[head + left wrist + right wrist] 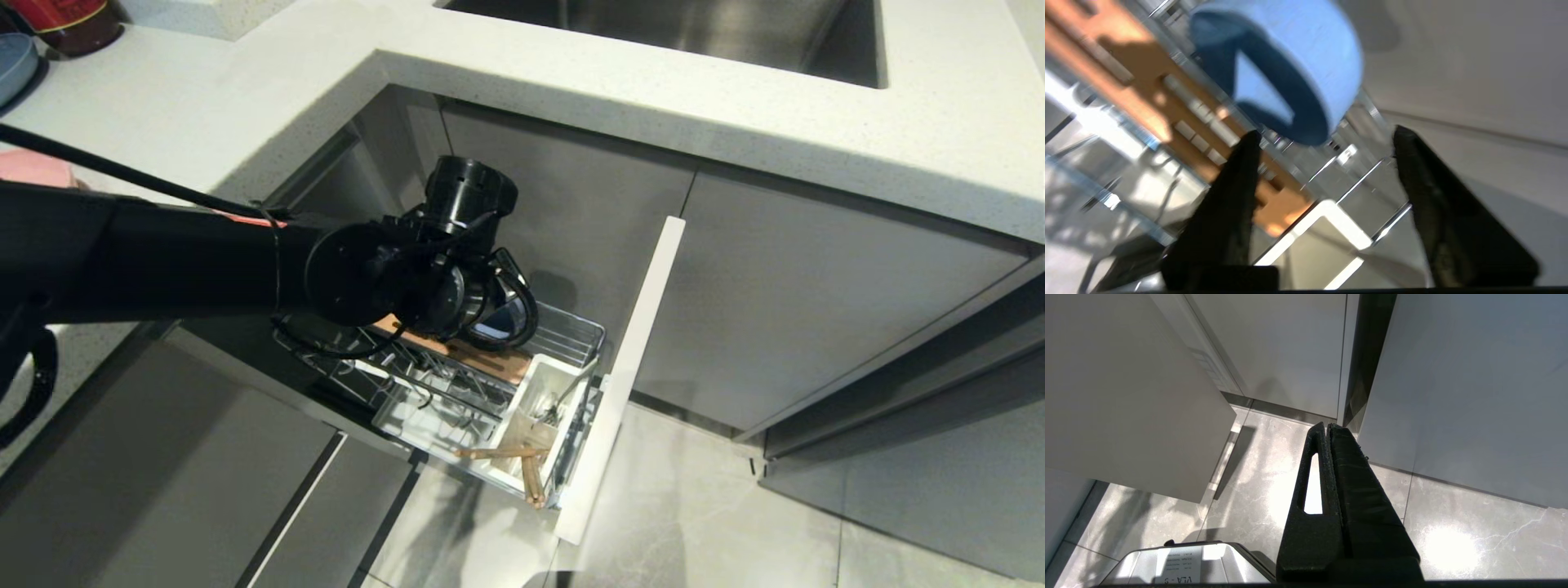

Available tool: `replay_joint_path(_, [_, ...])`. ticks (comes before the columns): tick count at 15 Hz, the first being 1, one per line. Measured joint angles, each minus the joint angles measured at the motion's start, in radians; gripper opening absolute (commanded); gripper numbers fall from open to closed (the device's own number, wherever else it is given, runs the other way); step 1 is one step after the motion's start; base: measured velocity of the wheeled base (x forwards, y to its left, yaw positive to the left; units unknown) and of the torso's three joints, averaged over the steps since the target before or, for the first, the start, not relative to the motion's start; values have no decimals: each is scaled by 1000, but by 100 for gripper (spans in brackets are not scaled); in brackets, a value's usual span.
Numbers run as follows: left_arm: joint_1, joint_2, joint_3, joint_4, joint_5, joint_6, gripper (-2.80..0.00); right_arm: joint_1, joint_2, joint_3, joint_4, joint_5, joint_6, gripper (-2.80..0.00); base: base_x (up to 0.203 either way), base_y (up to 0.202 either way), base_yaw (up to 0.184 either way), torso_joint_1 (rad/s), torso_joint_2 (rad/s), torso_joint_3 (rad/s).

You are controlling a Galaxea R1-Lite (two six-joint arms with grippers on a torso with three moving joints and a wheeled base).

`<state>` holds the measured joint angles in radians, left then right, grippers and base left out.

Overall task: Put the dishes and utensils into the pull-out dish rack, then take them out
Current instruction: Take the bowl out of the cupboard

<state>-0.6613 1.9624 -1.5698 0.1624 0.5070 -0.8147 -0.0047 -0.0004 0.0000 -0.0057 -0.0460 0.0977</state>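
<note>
Kitchen, speckled countertop (245,106), steel sink (694,33), grey cabinets (816,302)

Light-blue bowl (1278,69): tilted on its side in the chrome wire rack (571,335). Wooden chopsticks (522,465) and grey spoon (571,392): in white cutlery box (563,380), at rack's 5 o'clock.

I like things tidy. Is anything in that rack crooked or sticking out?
Yes. The chopsticks lie crossed in the white cutlery box, one pointing out over its front edge. The blue bowl sits tilted on the rack.
</note>
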Motion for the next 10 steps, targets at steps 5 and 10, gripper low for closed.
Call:
replay_joint_path(5, [15, 54, 5, -131, 0, 50, 0, 0, 0, 0, 0, 0, 0, -280, 0, 0, 0, 0, 0, 0])
replay_joint_path(10, [44, 87, 18, -243, 1, 122, 0, 0, 0, 0, 0, 0, 0, -280, 0, 0, 0, 0, 0, 0])
